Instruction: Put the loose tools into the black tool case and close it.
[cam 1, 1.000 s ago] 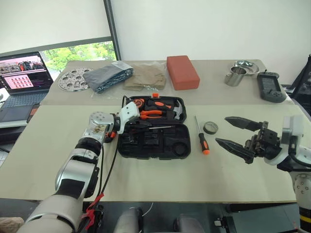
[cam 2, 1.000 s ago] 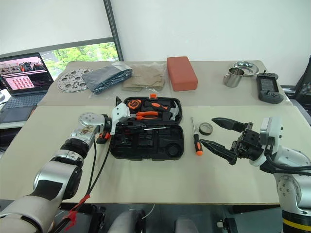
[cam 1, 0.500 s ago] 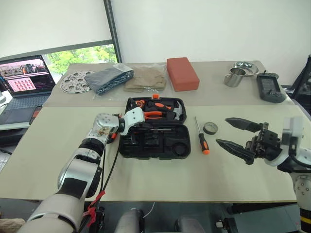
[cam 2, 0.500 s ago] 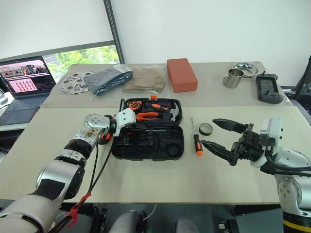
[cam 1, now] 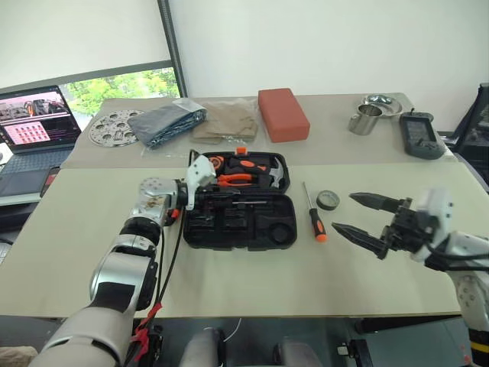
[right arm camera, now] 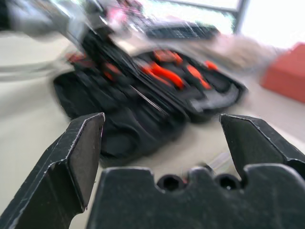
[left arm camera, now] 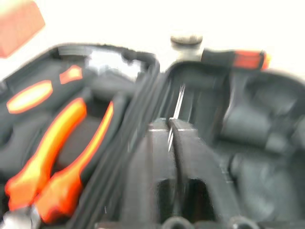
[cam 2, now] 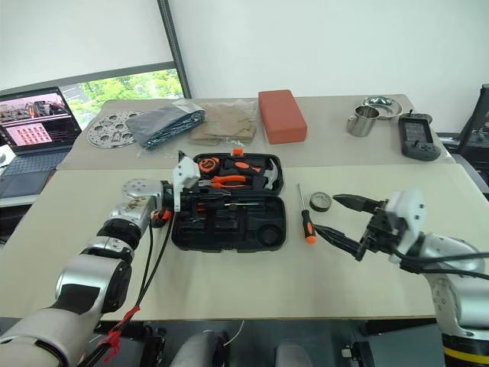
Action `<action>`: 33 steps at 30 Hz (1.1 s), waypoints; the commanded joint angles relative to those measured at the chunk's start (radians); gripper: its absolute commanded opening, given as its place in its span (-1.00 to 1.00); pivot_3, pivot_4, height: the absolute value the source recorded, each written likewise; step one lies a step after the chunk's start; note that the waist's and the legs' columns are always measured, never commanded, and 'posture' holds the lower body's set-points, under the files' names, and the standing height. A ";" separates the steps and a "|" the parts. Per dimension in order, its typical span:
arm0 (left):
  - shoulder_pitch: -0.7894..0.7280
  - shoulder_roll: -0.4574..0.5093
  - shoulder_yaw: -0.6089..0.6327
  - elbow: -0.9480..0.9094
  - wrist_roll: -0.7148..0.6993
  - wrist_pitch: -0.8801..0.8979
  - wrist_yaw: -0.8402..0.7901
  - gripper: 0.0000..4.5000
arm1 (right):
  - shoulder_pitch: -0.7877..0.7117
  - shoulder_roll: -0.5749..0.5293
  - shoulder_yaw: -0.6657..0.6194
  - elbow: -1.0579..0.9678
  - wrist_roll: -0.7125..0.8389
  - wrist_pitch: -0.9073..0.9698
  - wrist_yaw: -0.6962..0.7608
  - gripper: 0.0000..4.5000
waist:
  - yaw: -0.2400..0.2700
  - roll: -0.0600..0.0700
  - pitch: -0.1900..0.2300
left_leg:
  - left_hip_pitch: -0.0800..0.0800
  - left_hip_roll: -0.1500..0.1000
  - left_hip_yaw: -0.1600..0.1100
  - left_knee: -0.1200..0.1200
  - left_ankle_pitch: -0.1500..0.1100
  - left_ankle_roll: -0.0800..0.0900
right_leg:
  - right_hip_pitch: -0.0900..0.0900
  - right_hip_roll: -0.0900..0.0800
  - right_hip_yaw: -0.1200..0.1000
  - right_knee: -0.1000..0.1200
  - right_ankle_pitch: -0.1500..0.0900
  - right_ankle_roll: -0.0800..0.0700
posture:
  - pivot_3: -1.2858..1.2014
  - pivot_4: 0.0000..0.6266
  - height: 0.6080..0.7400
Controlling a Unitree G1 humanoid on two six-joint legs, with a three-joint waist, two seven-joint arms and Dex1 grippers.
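The black tool case [cam 1: 284, 235] lies open in the middle of the table, orange latch at the far rim. Orange-handled pliers [cam 1: 237, 180], a hammer and a tape measure sit in its far half. A slim screwdriver's thin shaft [cam 1: 248, 202] lies across the near half. My left gripper [cam 1: 206, 191] reaches in over the case's left side, in line with that shaft [left arm camera: 180, 98]. To the right of the case lie an orange-and-black screwdriver [cam 1: 315, 216] and a small dark tape roll [cam 1: 328, 200]. My right gripper [cam 1: 342, 212] hovers open just right of them, empty.
Across the far table are a red-orange block [cam 1: 284, 115], a grey bag [cam 1: 168, 122], tan cloth [cam 1: 225, 121], a perforated metal disc [cam 1: 113, 127], a steel cup [cam 1: 363, 122], a bowl and a black handset [cam 1: 419, 136]. A laptop [cam 1: 34, 122] stands far left.
My left gripper has lifted slightly over the case's left side. My right gripper has sunk and come closer to the screwdriver and tape roll. The tools have not moved.
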State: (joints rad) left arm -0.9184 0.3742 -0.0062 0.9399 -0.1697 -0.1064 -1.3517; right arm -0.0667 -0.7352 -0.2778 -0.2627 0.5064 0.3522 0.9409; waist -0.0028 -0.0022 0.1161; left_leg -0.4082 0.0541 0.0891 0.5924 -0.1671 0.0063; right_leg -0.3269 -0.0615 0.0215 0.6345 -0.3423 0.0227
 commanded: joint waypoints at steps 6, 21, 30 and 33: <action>0.249 0.291 0.051 -0.763 -0.292 0.518 -0.178 0.64 | -0.137 0.018 0.170 0.032 -0.113 0.313 -0.232 1.00 | -0.012 0.002 0.000 | 0.001 0.005 0.001 -0.001 0.003 -0.005 | 0.000 0.006 0.006 0.000 0.000 0.000 | 0.03 -0.52 1.00; 0.361 0.496 0.081 -1.070 -0.398 0.674 -0.140 1.00 | -0.332 0.118 0.301 0.053 -0.164 0.642 -0.434 0.77 | -0.008 0.001 0.001 | -0.002 0.007 0.003 -0.002 0.002 -0.004 | -0.005 0.010 0.023 0.000 0.000 -0.001 | 0.03 -0.52 1.00; 0.374 0.526 0.096 -1.113 -0.442 0.695 -0.116 1.00 | -0.330 0.137 0.303 0.022 -0.173 0.730 -0.478 -0.51 | -0.009 0.000 0.001 | -0.003 0.012 0.003 -0.001 0.002 -0.004 | -0.008 0.019 0.028 0.006 0.000 -0.001 | 0.03 -0.52 1.00; 0.381 0.529 0.100 -1.118 -0.450 0.694 -0.105 1.00 | -0.335 0.152 0.281 0.005 -0.163 0.753 -0.494 -0.60 | -0.009 0.000 0.001 | -0.002 0.012 0.003 -0.001 0.002 -0.004 | -0.008 0.019 0.029 0.006 -0.001 -0.001 | 0.03 -0.52 1.00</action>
State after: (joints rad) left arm -0.5377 0.8865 0.0587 -0.1519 -0.5955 0.5889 -1.4653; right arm -0.3893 -0.5914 0.0273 -0.2275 0.3373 1.0810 0.4620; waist -0.0123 -0.0018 0.1174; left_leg -0.4103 0.0665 0.0925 0.5912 -0.1648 0.0023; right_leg -0.3354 -0.0425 0.0502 0.6406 -0.3431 0.0212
